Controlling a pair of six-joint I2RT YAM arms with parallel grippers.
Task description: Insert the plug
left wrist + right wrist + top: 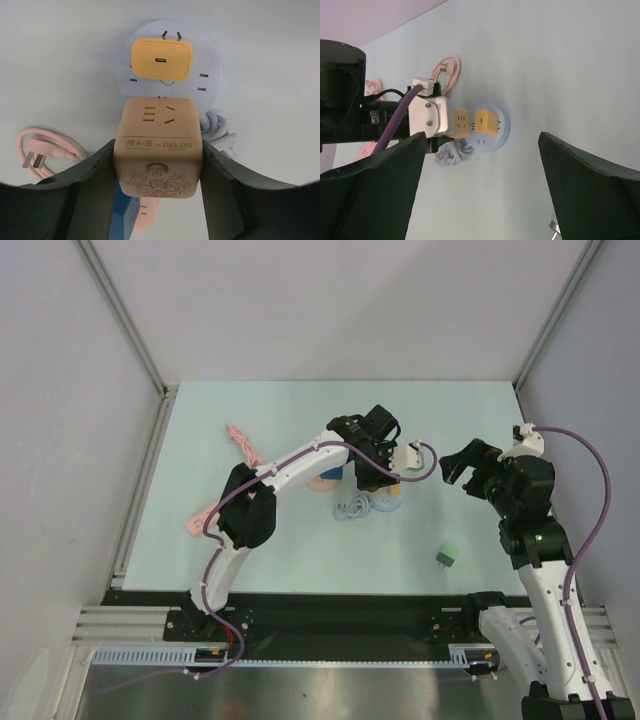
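My left gripper (pixel 157 167) is shut on a tan cube plug (pixel 157 150) with socket slots on its top face and a power button facing the camera. Its slotted face points at a yellow charger block (pixel 161 60) that sits on a round pale-blue socket (pixel 210 55). From above, the left gripper (pixel 375 465) hangs over the round socket (pixel 385 503). The right wrist view shows the tan plug (pixel 459 124) just beside the yellow block (pixel 487 121). To the right, my right gripper (pixel 470 465) stands open and empty, apart from them.
A coiled white cable (pixel 217 127) lies beside the round socket. A pink cable with a flat plug (pixel 40 152) lies to the left, and a blue block (pixel 122 220) under the jaws. A small green object (pixel 446 557) sits near the right arm. Pink cord (pixel 240 440) lies far left.
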